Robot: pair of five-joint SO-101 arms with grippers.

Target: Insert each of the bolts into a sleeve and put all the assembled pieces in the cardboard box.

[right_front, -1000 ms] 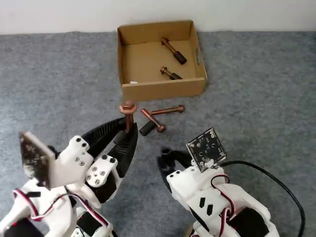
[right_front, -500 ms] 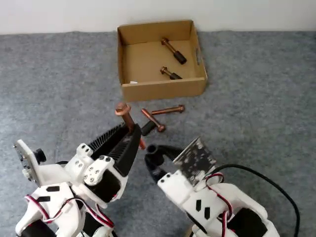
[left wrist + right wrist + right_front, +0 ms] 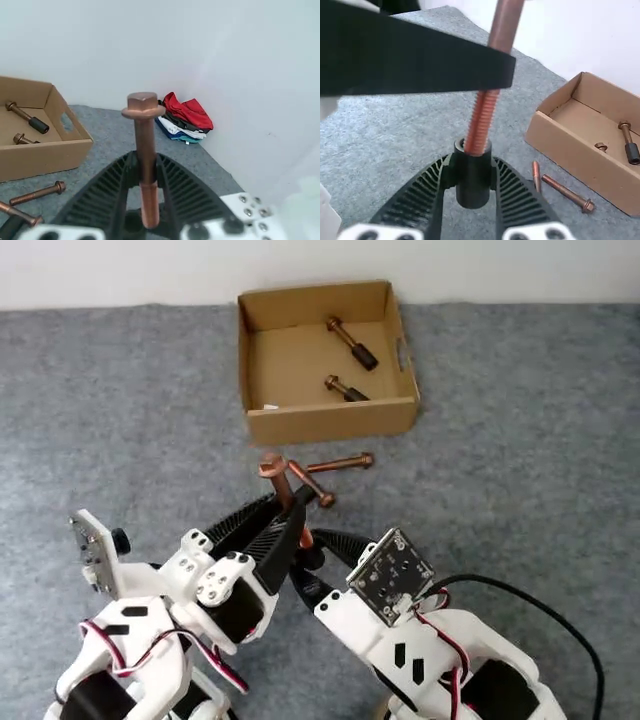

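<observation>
Clamping copper hex-head bolt (image 3: 145, 135) in left gripper (image 3: 146, 161), threaded tip meeting black cylindrical sleeve (image 3: 472, 186) pinched in right gripper (image 3: 472, 170), near brown cardboard box (image 3: 330, 421). Risking jam on sleeve rim from slight tilt

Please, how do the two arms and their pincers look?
The left arm and right arm are white plastic shells with small screws. The left pincer and right pincer have black, ribbed, tapering fingers. Thin red, white and black wires run on the left arm; a thick black cable leaves the right one.
</observation>
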